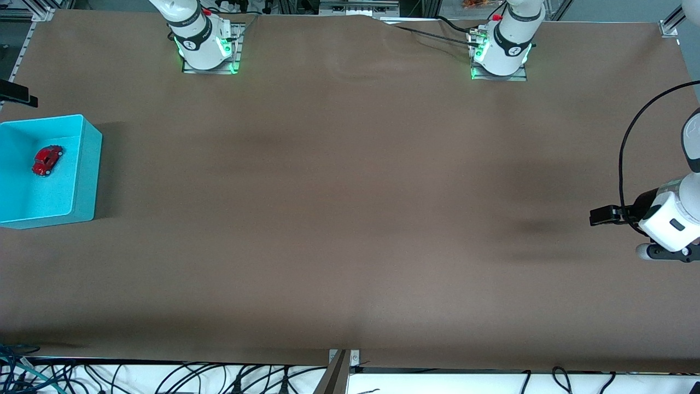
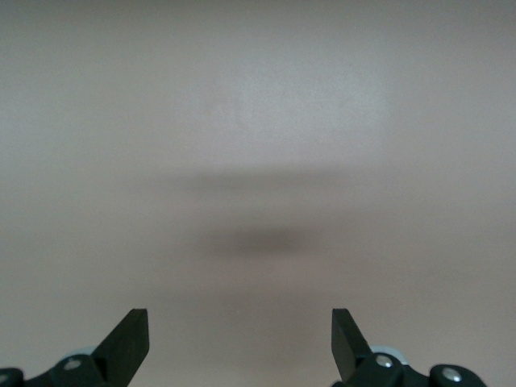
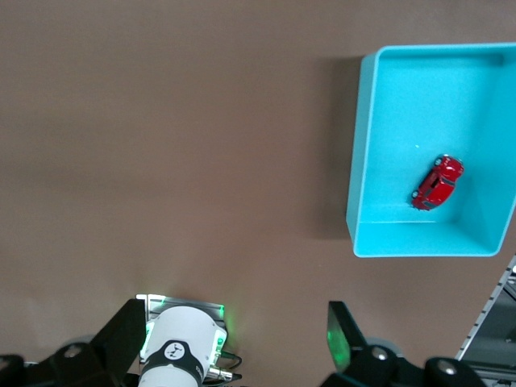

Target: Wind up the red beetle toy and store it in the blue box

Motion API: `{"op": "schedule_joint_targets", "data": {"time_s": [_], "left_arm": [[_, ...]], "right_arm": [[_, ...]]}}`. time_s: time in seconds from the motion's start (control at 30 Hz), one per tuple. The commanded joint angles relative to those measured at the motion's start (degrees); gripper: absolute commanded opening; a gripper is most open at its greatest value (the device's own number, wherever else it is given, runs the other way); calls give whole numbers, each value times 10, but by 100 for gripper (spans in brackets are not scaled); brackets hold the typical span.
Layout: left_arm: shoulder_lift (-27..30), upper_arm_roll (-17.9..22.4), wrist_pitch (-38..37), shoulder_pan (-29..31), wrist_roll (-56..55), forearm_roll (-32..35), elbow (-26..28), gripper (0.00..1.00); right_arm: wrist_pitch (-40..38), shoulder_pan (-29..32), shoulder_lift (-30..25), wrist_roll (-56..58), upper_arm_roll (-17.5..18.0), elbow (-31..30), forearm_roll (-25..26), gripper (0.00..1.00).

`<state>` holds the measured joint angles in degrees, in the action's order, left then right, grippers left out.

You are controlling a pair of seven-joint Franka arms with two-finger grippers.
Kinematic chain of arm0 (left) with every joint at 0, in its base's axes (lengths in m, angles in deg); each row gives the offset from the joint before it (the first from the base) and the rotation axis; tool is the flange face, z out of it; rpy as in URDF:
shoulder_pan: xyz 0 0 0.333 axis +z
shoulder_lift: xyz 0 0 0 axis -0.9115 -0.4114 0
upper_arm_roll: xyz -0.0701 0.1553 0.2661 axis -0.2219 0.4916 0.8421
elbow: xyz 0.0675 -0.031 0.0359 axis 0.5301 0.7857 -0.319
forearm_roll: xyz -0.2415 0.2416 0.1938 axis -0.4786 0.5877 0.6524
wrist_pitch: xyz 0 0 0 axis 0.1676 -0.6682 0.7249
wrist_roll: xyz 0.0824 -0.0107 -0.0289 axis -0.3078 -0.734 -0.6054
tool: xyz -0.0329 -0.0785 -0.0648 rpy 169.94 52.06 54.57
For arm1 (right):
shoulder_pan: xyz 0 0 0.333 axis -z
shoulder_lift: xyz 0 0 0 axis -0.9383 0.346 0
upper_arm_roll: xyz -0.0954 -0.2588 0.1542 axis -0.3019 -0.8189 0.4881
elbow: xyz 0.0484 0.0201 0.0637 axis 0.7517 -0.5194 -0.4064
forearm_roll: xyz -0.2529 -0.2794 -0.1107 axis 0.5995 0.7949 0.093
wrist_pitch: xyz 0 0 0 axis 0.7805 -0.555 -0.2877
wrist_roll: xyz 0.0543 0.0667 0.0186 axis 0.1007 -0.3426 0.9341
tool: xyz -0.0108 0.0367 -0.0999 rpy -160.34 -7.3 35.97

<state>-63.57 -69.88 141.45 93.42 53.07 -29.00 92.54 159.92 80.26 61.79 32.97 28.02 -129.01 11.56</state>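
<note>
1. One big brown table (image 1: 350,219) fills the front view, flat and plain, with soft dark shadows on it.
2. Loose black cables (image 1: 164,377) hang along the table edge closest to the front camera.
3. The blue box (image 1: 87,169) sits at the right arm's end of the table, and that view cuts off one side of it.
4. The red beetle toy (image 1: 47,160) rests on its wheels on the floor of the blue box, away from the walls.
5. The left gripper (image 2: 240,343) hangs over bare table at the left arm's end, with its jaws wide apart and nothing between them.
6. In the front view, the picture's edge cuts off part of the left arm's hand, so its shape is hard to make out there.
7. The right gripper (image 3: 235,339) is up high near the blue box, jaws spread apart and holding nothing; it seems to be waiting.
</note>
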Motion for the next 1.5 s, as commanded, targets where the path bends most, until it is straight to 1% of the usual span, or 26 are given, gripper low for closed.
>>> {"op": "schedule_joint_targets", "data": {"time_s": [0.0,0.23,0.37,0.8,1.0,1.17,1.33,1.47], "left_arm": [[-2,0,-10,-2,11,13,-9,100],[-2,0,-10,-2,11,13,-9,100],[-2,0,-10,-2,11,13,-10,100],[-2,0,-10,-2,11,13,-9,100],[-2,0,-10,-2,11,13,-9,100],[-3,0,-10,-3,11,13,-10,100],[-3,0,-10,-3,11,13,-10,100],[-3,0,-10,-3,11,13,-10,100]], "right_arm": [[-7,-61,-20,-37,-33,-6,-14,100],[-6,-108,-25,-102,-34,-11,-16,100],[-3,-127,-25,-125,-35,-11,-29,100],[43,-179,-29,-152,-42,-26,-32,100],[107,-182,-28,-174,-43,-49,-33,100],[139,-182,-6,-177,-42,-41,-33,100],[155,-181,-3,-178,-43,-41,-33,100],[154,-179,-8,-177,-44,-41,-32,100]]}}
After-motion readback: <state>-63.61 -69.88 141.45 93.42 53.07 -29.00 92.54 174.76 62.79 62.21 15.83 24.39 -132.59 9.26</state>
